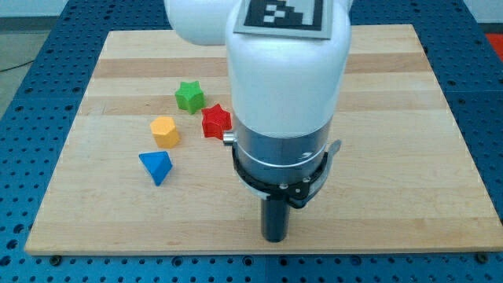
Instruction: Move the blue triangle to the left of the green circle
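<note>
The blue triangle (156,167) lies on the wooden board (409,157) at the view's left, towards the bottom. No green circle shows; the arm's white body (287,71) hides the board's middle. My tip (274,238) rests on the board near the bottom edge, well to the right of the blue triangle and a little lower, apart from every block.
A green star (189,96), a red star (215,121) and a yellow hexagon (165,130) lie in a loose group above the blue triangle. The red star sits close to the arm's left side. Blue perforated table (47,47) surrounds the board.
</note>
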